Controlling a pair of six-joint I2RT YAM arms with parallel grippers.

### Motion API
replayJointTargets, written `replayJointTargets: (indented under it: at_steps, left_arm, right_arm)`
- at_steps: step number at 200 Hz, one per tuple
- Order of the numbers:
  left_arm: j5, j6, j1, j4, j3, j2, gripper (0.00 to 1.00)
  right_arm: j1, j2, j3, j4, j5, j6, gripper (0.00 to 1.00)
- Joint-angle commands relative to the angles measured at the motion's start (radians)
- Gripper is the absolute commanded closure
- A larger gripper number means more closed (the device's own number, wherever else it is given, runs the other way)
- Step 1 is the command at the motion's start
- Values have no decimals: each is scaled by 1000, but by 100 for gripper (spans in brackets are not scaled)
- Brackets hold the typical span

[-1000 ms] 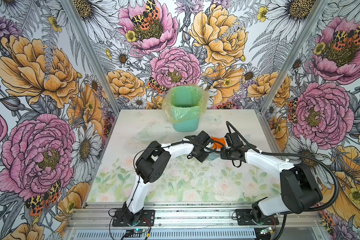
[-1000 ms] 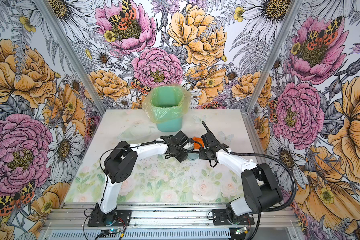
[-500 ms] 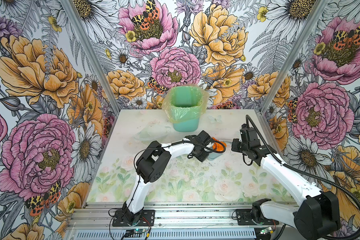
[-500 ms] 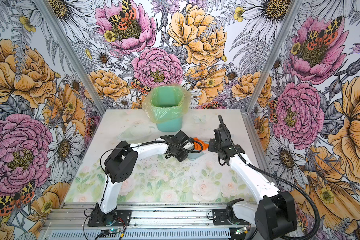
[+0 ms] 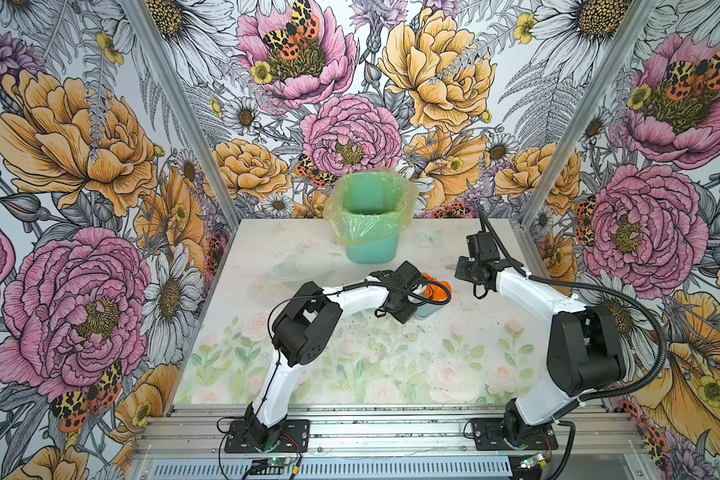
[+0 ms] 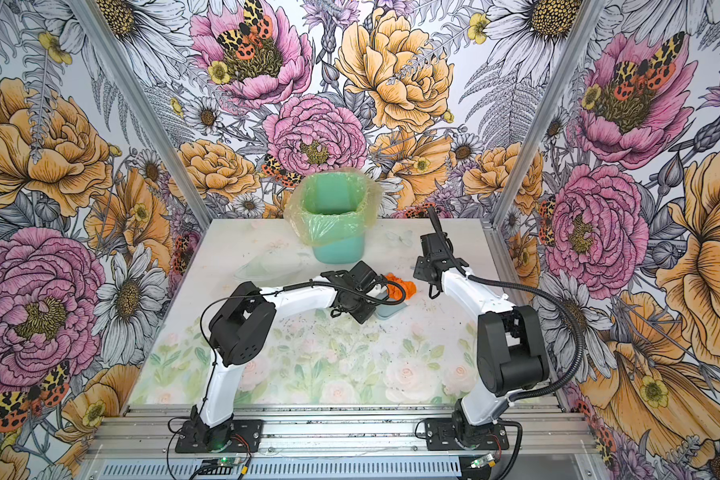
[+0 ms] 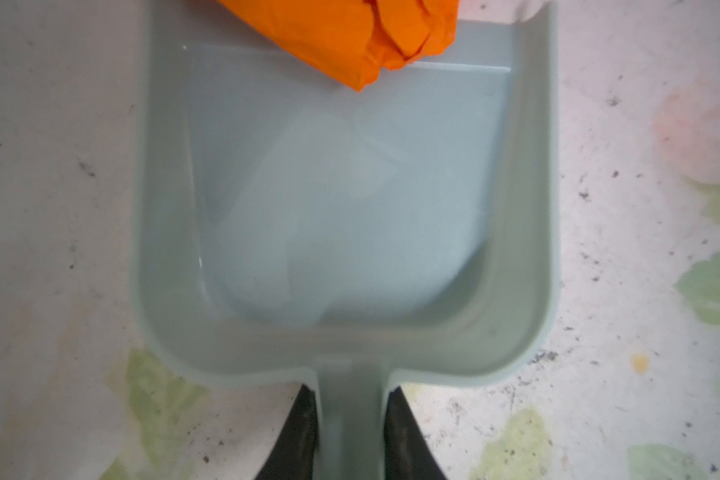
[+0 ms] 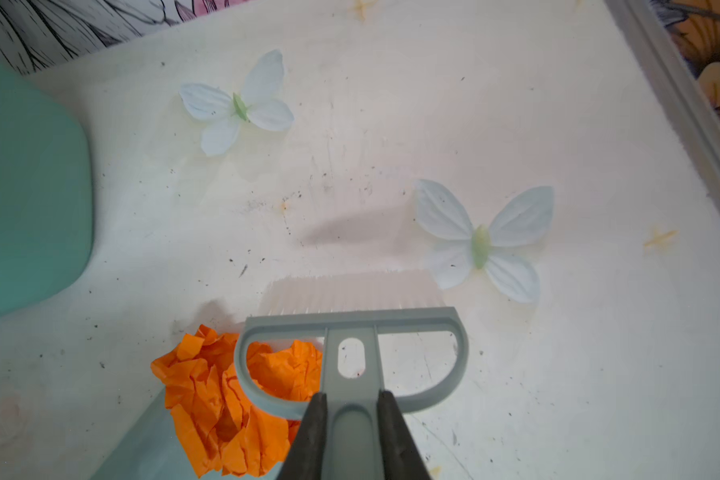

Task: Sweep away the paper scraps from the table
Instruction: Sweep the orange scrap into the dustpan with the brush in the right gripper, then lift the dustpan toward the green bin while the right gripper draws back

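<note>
Right wrist view showed me the table (image 8: 433, 124) running to its metal rail (image 8: 674, 83) on one side and to the teal bin (image 8: 26, 187) on the other. A broad stretch of bare tabletop lay between them, beyond the brush (image 8: 350, 328). In both top views the bin stood at the back edge, near the wall. The two arms met in front of it, with open printed surface behind them toward the front rail (image 5: 391, 419).

The right gripper (image 8: 352, 401) had its fingers (image 8: 314, 424) closed tight on the brush handle, one on each flank. The bristles pointed away from the wrist. I could not tell whether they touched the table.

The left gripper (image 7: 350, 390) had its fingers (image 7: 304, 419) clamped on the handle of the dustpan (image 7: 163, 249). The pan lay flat on the table.

One of the paper scraps (image 8: 208, 395), a bright orange wrinkled wad, sat at the pan's open lip and partly over it. It lay just beside the brush frame, which crossed in front of it. A top view placed it (image 5: 435, 289) between the two wrists. Nothing else lay inside the pan.
</note>
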Motion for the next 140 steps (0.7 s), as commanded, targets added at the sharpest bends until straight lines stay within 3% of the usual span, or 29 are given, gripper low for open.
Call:
replayJointTargets:
  at_steps: [1, 42, 101, 140]
  left_arm:
    - [-27, -9, -5, 9, 18, 6, 100]
    - [-31, -10, -4, 6, 19, 9, 100]
    - [-41, -13, -3, 2, 24, 15, 100]
    - [-35, -14, -4, 2, 23, 15, 100]
  right_arm:
    - [38, 26, 23, 10, -3, -1, 99]
    - [110, 17, -34, 7, -6, -22, 100]
    - [211, -125, -176, 0, -73, 37, 100]
    - [254, -231, -254, -19, -55, 47, 100]
